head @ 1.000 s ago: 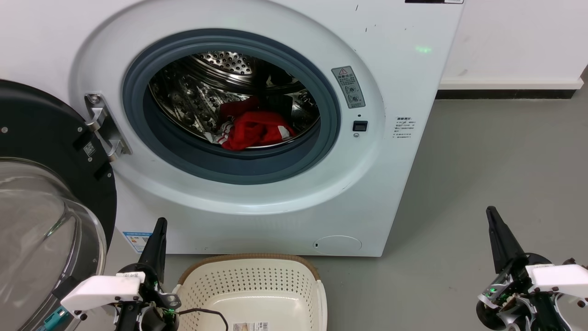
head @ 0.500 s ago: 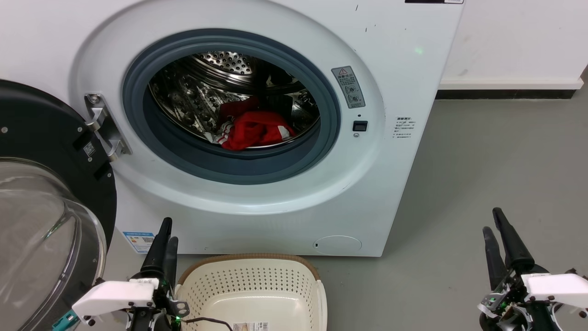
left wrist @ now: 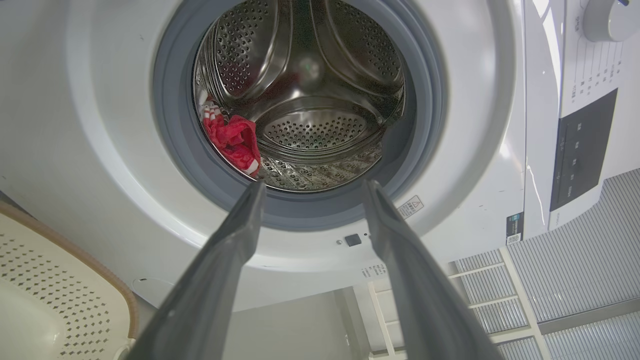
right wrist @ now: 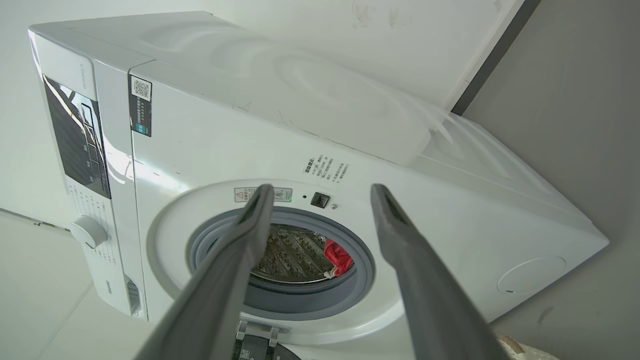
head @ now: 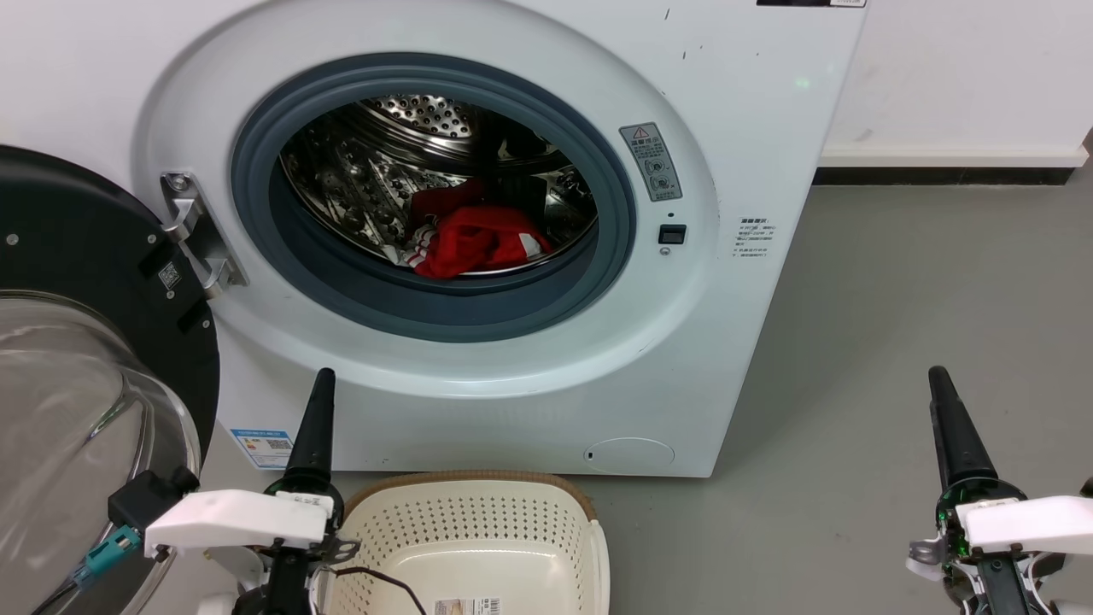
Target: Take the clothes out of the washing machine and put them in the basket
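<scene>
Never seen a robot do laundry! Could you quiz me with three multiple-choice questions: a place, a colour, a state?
1. Where are the clothes? A. on the floor B. inside the washing machine C. hanging from a claw
2. What colour is the basket rim? A. brown B. blue C. green
3. The left claw is: A. shut on cloth B. open and empty C. shut and empty

Answers:
1 B, red fabric lies in the steel drum.
2 A, a brown band edges the cream basket.
3 B, its fingers stand apart with nothing between.
</scene>
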Available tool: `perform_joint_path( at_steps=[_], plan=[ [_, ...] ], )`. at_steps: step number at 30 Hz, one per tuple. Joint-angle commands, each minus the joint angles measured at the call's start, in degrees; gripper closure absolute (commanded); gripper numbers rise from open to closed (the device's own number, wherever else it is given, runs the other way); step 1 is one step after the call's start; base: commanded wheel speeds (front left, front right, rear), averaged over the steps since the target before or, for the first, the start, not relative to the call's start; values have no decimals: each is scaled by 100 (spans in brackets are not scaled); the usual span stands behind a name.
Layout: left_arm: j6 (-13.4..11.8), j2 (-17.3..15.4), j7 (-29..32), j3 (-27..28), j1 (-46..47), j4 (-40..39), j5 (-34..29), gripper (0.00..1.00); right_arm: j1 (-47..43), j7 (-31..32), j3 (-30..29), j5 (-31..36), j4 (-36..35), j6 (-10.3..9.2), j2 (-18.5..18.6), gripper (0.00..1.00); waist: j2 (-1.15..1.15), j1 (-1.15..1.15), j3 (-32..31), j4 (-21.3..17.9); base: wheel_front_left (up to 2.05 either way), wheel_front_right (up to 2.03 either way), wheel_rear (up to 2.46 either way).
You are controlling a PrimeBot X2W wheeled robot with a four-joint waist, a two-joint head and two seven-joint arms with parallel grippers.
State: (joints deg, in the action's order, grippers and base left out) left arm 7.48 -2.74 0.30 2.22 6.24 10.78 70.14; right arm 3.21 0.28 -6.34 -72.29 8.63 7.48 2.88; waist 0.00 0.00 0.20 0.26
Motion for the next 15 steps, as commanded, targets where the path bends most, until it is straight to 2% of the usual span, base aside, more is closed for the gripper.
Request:
perform_joint_path(
  at_steps=[1,5,14,15],
  plan=[
    [1,-15,-67,-43,173,-142,-306,0,45,-67,14,283,-198,1,8,0,0,0,-1,1,0,0,0],
    [1,-14,-135,-74,185,-189,-660,0,13,-136,54,675,-309,1,8,0,0,0,-3,5,0,0,0],
    [-13,-15,-329,-214,212,-217,-1621,0,-115,-330,204,2018,-511,1,7,0,0,0,-15,30,0,0,0],
    [-32,-15,-389,-261,214,-206,-1921,0,-152,-391,244,2399,-526,1,7,0,0,0,-22,39,0,0,0]
  ],
)
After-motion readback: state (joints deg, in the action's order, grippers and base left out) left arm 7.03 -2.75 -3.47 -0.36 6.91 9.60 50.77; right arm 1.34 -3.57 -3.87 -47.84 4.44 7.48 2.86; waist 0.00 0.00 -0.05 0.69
